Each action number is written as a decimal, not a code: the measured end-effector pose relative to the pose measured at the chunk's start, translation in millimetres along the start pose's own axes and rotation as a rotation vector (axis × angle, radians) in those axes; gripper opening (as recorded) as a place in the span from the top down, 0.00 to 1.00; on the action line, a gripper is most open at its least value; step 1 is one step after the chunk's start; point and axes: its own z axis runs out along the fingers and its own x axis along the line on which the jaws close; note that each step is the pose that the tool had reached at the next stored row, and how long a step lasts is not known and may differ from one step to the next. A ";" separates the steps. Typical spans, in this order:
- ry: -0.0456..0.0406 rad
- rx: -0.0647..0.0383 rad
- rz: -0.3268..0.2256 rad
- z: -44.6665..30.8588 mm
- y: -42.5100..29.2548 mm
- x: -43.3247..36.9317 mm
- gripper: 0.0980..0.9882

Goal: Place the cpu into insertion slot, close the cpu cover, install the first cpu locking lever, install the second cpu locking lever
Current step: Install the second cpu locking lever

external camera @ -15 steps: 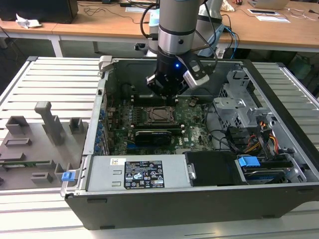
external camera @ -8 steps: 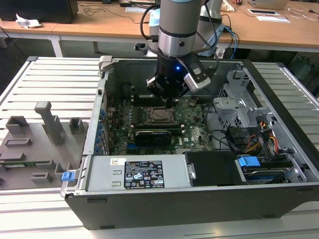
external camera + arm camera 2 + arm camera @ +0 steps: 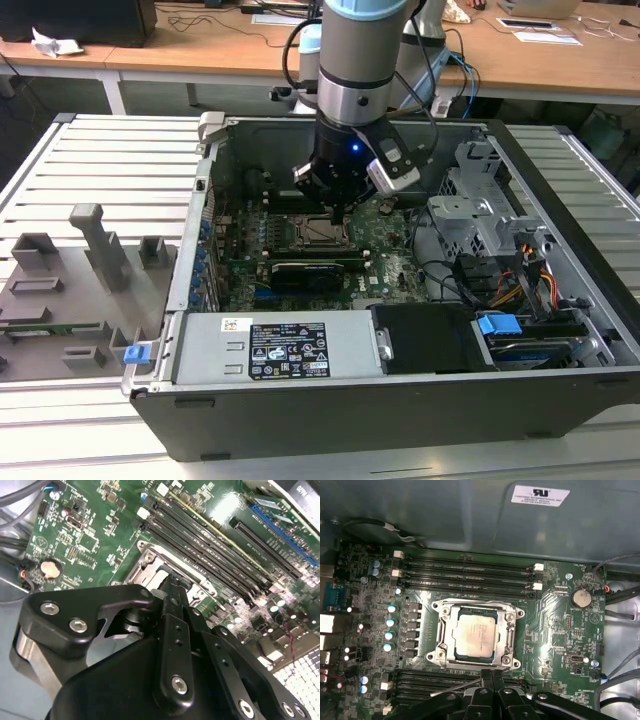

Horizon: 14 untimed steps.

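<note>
Gripper (image 3: 492, 677) fingers shut together, holding nothing, tip just beside socket edge. Cpu (image 3: 474, 632) seated in insertion slot (image 3: 451, 652), cpu cover (image 3: 511, 630) down flat around it. In exterior view arm reaches into open PC case (image 3: 200, 200) over mobo (image 3: 395, 260).

Arm: single, wrist vertical, pointing straight down. Claw (image 3: 335, 212): black fingers (image 3: 492, 680) pressed together at the tips, holding nothing.
</note>
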 end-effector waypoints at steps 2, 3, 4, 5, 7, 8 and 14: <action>-0.0002 0.000 0.002 0.3 -1.1 0.1 0.99; -0.0002 0.000 0.002 0.4 -1.2 0.1 0.99; -0.0003 0.000 0.002 0.4 -1.2 0.1 0.99; -0.0003 0.000 0.003 0.4 -1.2 0.2 0.99; -0.0004 0.000 0.004 0.4 -1.3 0.4 0.99; -0.0004 0.000 0.005 0.4 -1.6 0.7 0.99; -0.0005 0.000 0.005 0.4 -7.6 1.4 0.99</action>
